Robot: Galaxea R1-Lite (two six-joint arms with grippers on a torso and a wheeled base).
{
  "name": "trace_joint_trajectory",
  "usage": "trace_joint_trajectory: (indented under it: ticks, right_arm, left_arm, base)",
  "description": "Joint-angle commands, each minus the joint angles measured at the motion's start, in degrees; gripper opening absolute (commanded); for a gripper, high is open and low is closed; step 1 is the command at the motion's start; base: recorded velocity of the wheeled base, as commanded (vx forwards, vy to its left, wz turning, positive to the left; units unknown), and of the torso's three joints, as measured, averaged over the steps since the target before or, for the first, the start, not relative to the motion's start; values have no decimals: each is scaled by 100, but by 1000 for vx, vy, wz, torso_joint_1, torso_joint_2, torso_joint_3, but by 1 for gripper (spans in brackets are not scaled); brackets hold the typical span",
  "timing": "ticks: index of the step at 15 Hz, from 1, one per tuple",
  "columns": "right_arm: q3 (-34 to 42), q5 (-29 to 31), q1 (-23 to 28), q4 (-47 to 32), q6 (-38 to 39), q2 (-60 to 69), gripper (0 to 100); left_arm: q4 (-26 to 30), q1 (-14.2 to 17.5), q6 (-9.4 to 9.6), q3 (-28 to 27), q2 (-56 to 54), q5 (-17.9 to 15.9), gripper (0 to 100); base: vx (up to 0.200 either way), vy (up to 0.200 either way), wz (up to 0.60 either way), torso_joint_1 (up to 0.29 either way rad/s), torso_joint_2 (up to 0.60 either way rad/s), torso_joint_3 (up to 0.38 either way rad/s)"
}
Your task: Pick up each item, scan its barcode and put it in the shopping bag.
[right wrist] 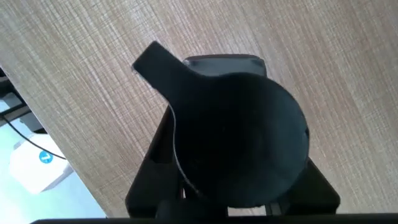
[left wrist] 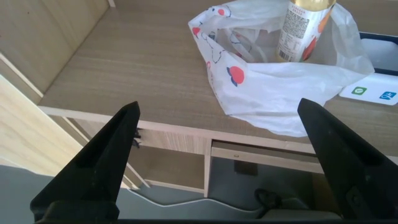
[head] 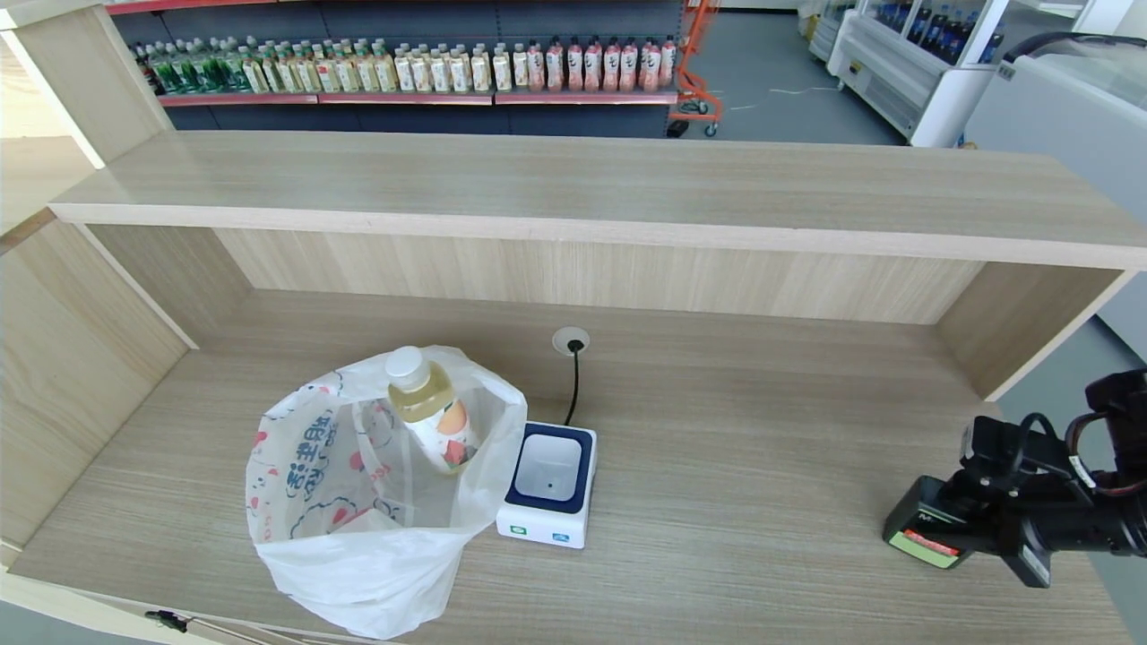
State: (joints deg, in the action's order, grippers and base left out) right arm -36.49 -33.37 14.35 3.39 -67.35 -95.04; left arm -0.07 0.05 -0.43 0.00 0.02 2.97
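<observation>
The white plastic shopping bag with red and blue print (head: 305, 484) stands open on the light wood-grain worktop (head: 762, 466), left of centre and close to the near edge. A clear bottle of pale yellow drink with a white cap (head: 430, 412) leans upright inside it. A white barcode scanner with a dark blue top (head: 548, 484) sits just beside the bag, on the side towards the right edge.

The left hand (left wrist: 219, 112) is off the near edge, fingers (left wrist: 118, 155) wide apart and holding nothing; bag and bottle lie ahead of it.

The right hand (head: 981, 511) is at the near right corner, well apart from the bag. A black block with a red and green label (head: 923, 536) is at its front end. The hand grips it.
</observation>
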Motion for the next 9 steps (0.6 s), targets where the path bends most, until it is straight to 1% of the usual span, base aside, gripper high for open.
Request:
trace_joint_trajectory:
  ticks: [1,5,7,9]
  right_arm:
    - [28,-3,-11,-14,-15,12,0]
    - [10,-3,15,-5,3,557,0]
    - [-34,-12,24,-5,47,1400,0]
    - [1,-30,59,-5,12,2604,0]
  left_arm:
    - [-1,4,-1,0,-2,1,100]
    - [-1,4,-1,0,-2,1,100]
    - [-1,4,-1,0,-2,1,100]
    - [-1,4,-1,0,-2,1,100]
  base:
    - [0,0,0,0,0,0]
    - [0,0,0,0,0,0]
    - [0,0,0,0,0,0]
    - [0,0,0,0,0,0]
